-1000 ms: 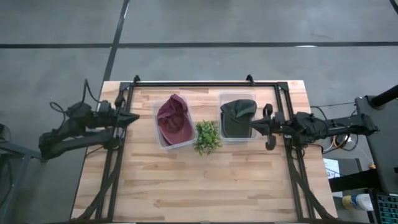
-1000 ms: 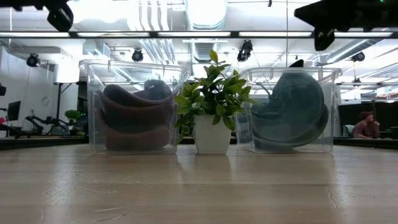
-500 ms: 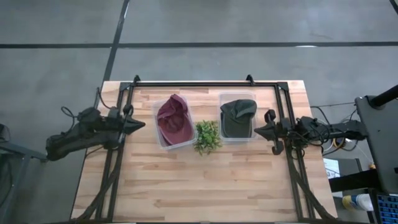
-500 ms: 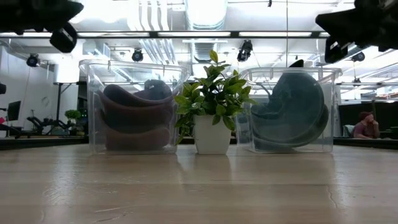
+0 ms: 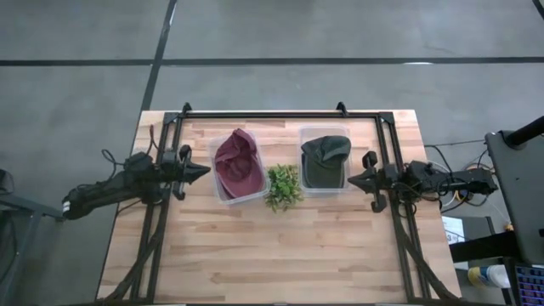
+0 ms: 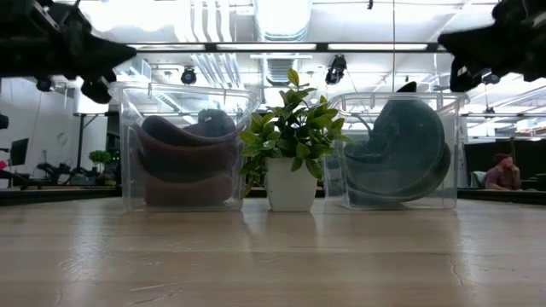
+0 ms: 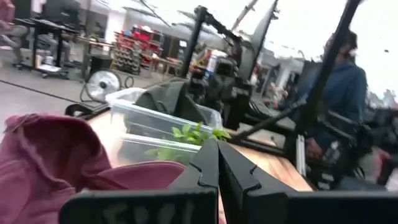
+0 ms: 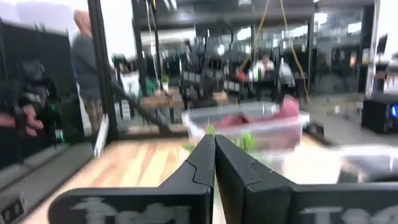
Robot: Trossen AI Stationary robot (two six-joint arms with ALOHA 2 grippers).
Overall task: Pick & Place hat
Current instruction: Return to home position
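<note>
A maroon hat (image 5: 238, 164) lies crumpled in a clear bin (image 5: 214, 183) at the table's far middle. A dark green hat (image 5: 325, 158) fills a second clear bin (image 5: 301, 136) to its right. Both hats show through the bin walls in the low view, maroon (image 6: 183, 162) and green (image 6: 401, 153). My left gripper (image 5: 206, 171) is shut and empty, level, just left of the maroon hat's bin and above table height (image 6: 102, 55). My right gripper (image 5: 351, 179) is shut and empty, just right of the green hat's bin (image 6: 478, 47). Each wrist view shows its fingertips together, left (image 7: 217, 155) and right (image 8: 214, 149).
A small green plant (image 5: 283, 185) in a white pot (image 6: 290, 186) stands between the two bins. Black frame rails (image 5: 272, 114) run along the table's far, left and right sides. Bare wood (image 5: 272, 246) covers the near half. People show in the room beyond.
Both grippers have sunk lower while staying shut. The left one has also edged toward the maroon hat's bin. The right one has drawn back a little from the green hat's bin toward the table's right edge. The hats and bins have kept still.
</note>
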